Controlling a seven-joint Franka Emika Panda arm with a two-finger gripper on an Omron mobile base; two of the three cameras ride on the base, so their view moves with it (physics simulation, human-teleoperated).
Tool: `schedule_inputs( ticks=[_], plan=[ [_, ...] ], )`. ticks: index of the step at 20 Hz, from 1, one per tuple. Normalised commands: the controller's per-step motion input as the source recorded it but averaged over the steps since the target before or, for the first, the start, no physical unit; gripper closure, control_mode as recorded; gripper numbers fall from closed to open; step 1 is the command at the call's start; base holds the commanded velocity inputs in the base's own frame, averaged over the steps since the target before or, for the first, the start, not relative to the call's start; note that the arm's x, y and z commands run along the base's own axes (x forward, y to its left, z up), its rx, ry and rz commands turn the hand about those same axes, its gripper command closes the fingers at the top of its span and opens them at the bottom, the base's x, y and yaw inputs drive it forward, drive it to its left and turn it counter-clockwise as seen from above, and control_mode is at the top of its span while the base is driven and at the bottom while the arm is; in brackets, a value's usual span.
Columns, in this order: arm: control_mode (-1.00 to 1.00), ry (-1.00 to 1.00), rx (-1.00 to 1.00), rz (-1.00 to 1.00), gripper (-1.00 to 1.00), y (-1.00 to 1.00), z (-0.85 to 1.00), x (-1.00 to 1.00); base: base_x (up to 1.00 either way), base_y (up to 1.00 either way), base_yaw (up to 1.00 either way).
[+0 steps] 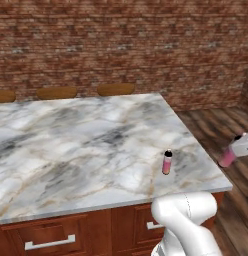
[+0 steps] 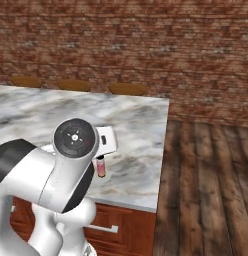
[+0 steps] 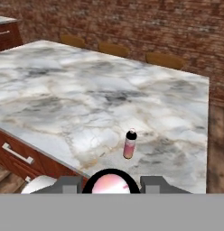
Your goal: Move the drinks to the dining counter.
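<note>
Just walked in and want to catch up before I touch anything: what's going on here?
The robot is carrying drinks to the dining counter. One pink bottle already stands upright near the counter's corner. The hand is shut on a second pink bottle, held in the air by the counter's front edge. From the hand view, that bottle's pink body sits between the fingers, with the counter and the standing bottle ahead. It is not yet set down.

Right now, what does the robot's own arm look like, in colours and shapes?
The arm is made of thick, rounded white links with a smooth, glossy shell. One joint has a broad black band, and a round dark grey cap closes its end. The jaws are two small grey blocks.
</note>
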Motion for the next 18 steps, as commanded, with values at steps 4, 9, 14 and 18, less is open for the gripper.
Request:
schedule_inputs(
  ticks=[4,9,14,18],
  plan=[
    [-1.00,0.05,-0.05,0.00,1.00,-0.28,-0.07,0.31,0.00,0.00,0.00],
    [-1.00,-0.01,-0.05,0.00,1.00,-0.21,-0.26,0.29,0.00,0.00,0.00],
    [-1.00,-0.09,-0.01,0.00,1.00,-0.11,-0.33,0.27,0.00,0.00,0.00],
    [-1.00,-0.12,0.00,0.00,1.00,0.00,-0.25,0.26,0.00,0.00,0.00]
  ],
)
